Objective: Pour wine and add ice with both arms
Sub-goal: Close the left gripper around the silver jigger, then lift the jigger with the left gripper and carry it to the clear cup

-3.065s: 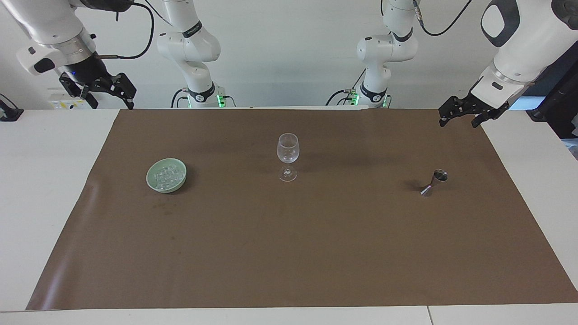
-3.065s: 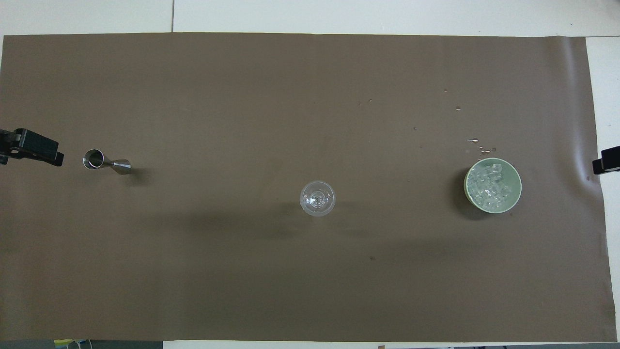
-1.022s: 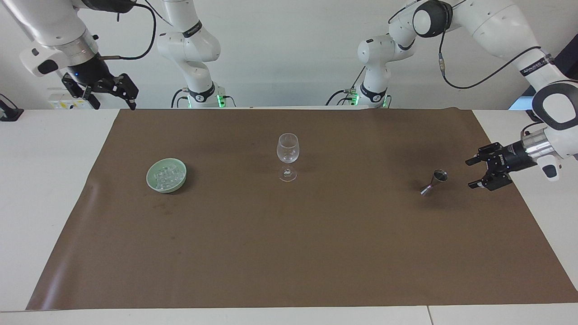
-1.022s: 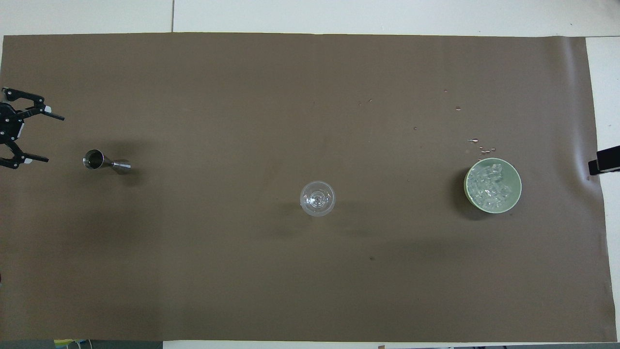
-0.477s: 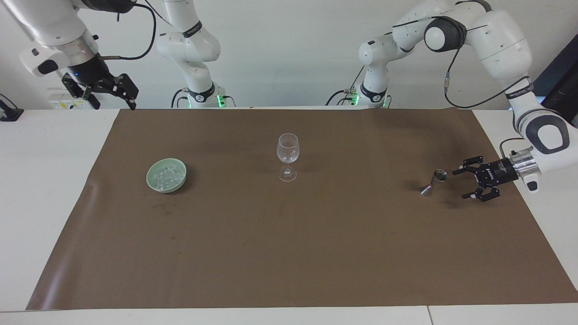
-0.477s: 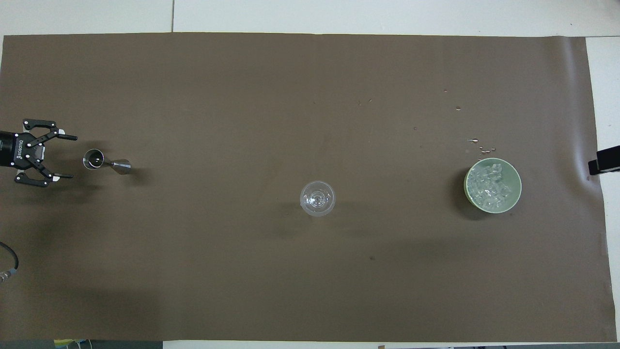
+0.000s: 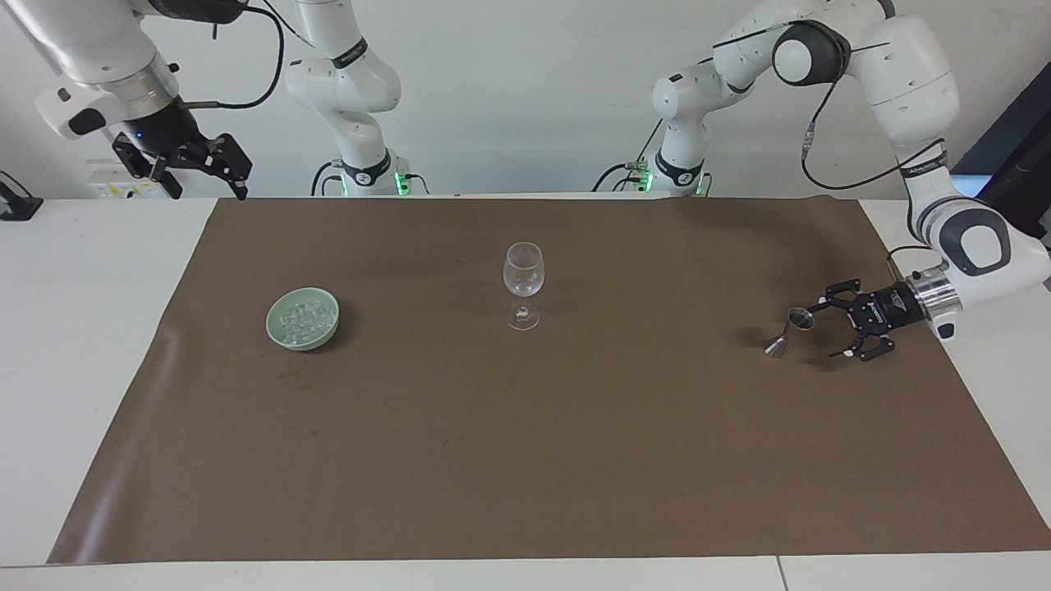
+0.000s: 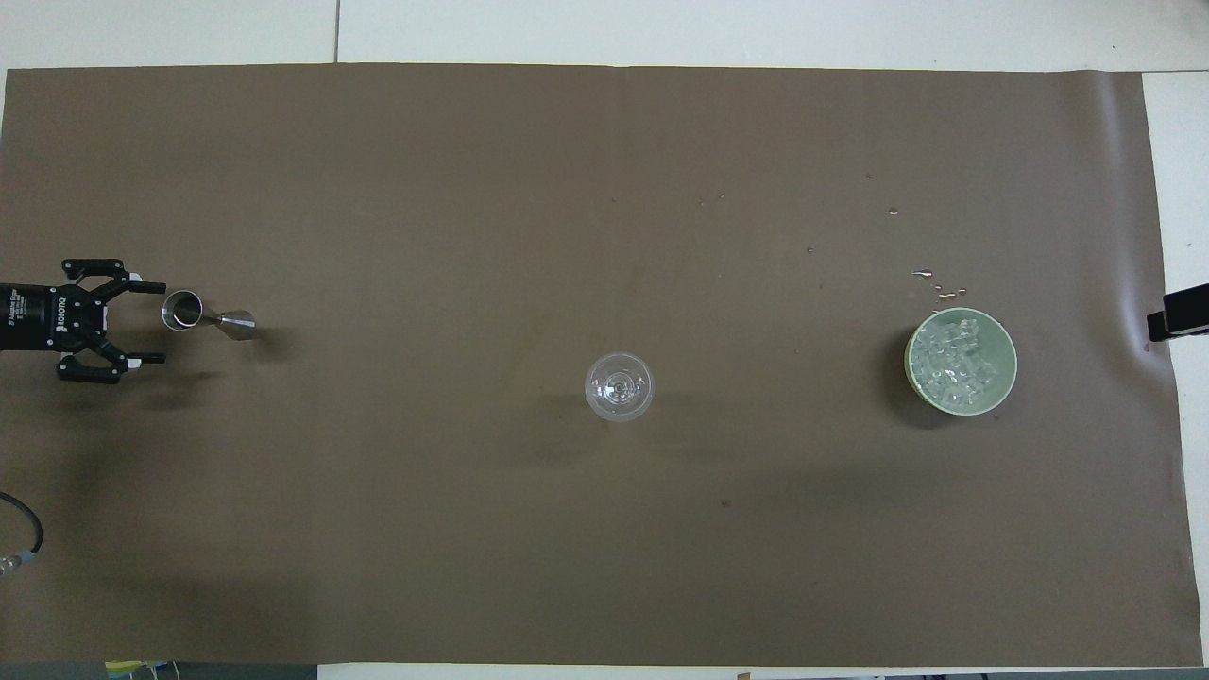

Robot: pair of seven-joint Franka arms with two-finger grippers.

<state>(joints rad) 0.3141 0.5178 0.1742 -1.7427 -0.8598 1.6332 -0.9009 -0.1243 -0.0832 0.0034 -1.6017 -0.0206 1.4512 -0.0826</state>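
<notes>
Toward the left arm's end of the bench, the left gripper (image 7: 825, 330) holds its fingers spread beside the steel jigger (image 7: 788, 330), while the right gripper (image 7: 222, 168) waits, fingers parted, and the ice (image 7: 302, 318) fills its green bowl (image 7: 279, 334).

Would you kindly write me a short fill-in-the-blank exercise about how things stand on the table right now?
1. The ice lies heaped in a pale green ____.
2. The left tool is beside the metal jigger with its fingers ____.
3. The stemmed glass stands upright and looks ____ inside.
4. The right tool waits raised at the ____ arm's end of the table.

Missing words: bowl; open; empty; right
</notes>
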